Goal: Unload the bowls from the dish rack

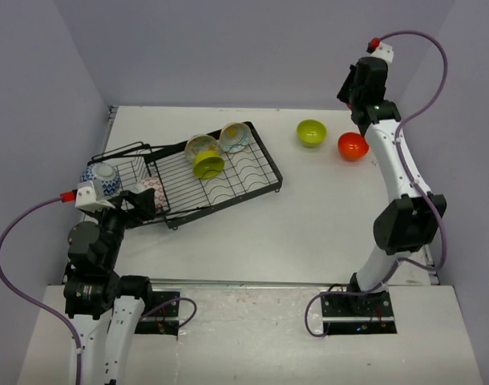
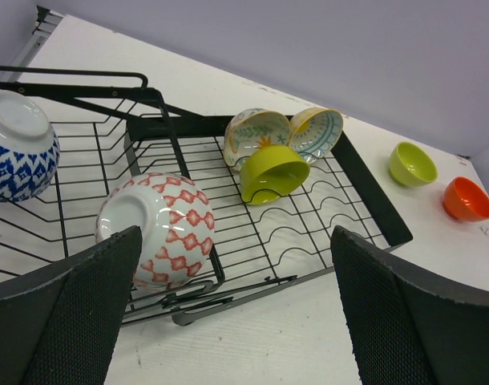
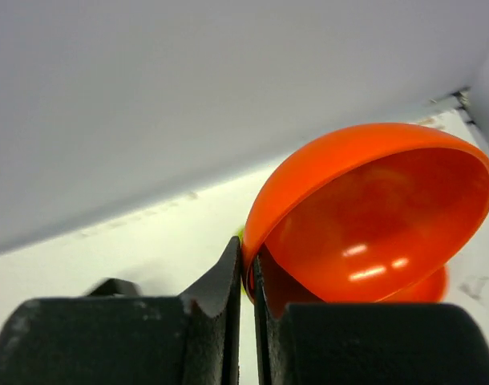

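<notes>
The black wire dish rack [image 1: 252,172] lies slanted at centre left. In it are a blue-and-white bowl [image 1: 100,178], a red-and-white bowl [image 1: 152,188], a lime green bowl [image 1: 208,164] and two cream bowls [image 1: 200,146] [image 1: 235,136]. A second lime bowl [image 1: 311,132] sits on the table at the back right. My right gripper [image 3: 247,253] is shut on the rim of an orange-red bowl [image 3: 373,216], which is high at the far right [image 1: 353,146]. My left gripper [image 2: 235,265] is open and empty, just short of the rack's near edge, with the red-and-white bowl [image 2: 160,224] by its left finger.
The smaller wire basket end [image 1: 120,172] of the rack holds the blue-and-white and red-and-white bowls. Purple walls close in the table on the left, back and right. The table's near edge [image 1: 244,282] runs in front of both arm bases.
</notes>
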